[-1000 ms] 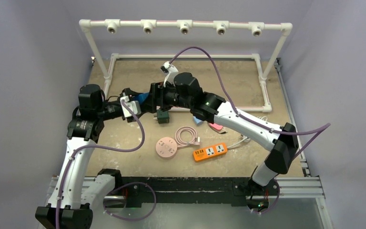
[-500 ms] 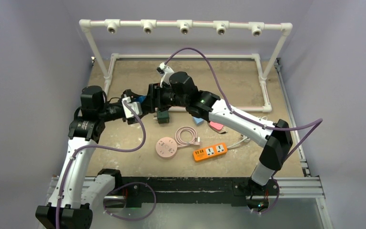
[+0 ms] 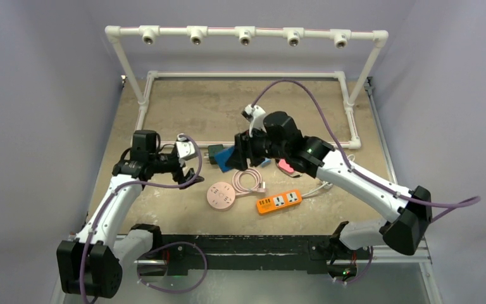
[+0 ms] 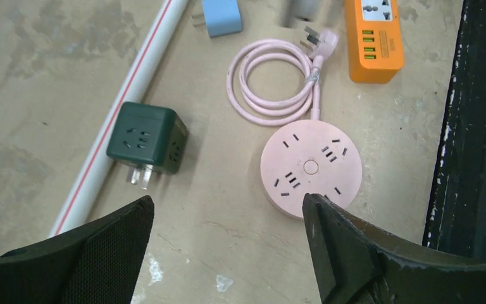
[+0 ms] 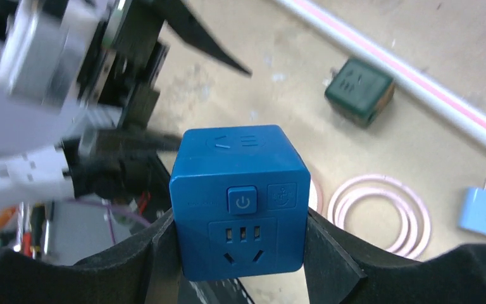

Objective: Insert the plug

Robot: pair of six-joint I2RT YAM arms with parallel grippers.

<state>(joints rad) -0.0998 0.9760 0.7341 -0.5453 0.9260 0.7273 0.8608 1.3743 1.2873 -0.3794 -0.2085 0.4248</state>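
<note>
My right gripper (image 5: pixel 240 253) is shut on a blue cube socket adapter (image 5: pixel 239 199) and holds it above the table, its socket face toward the camera. In the top view the cube (image 3: pixel 228 156) hangs beside a dark green cube adapter (image 3: pixel 214 152) that lies by the white pipe. My left gripper (image 4: pixel 228 209) is open and empty, above bare table between the green cube (image 4: pixel 145 136) and a round pink power strip (image 4: pixel 310 168). The strip's coiled pink cable (image 4: pixel 272 82) ends in a loose plug (image 4: pixel 321 41).
An orange power strip (image 3: pixel 279 201) lies right of the pink one. A light blue adapter (image 4: pixel 221 16) and a red item (image 3: pixel 286 167) lie near the coil. A white pipe frame (image 3: pixel 247 75) borders the back area. The table's black front edge (image 4: pixel 474 126) is close.
The two grippers have parted. My right gripper moved right and nearer with the blue cube. My left arm swung down toward the near side and is now open and empty.
</note>
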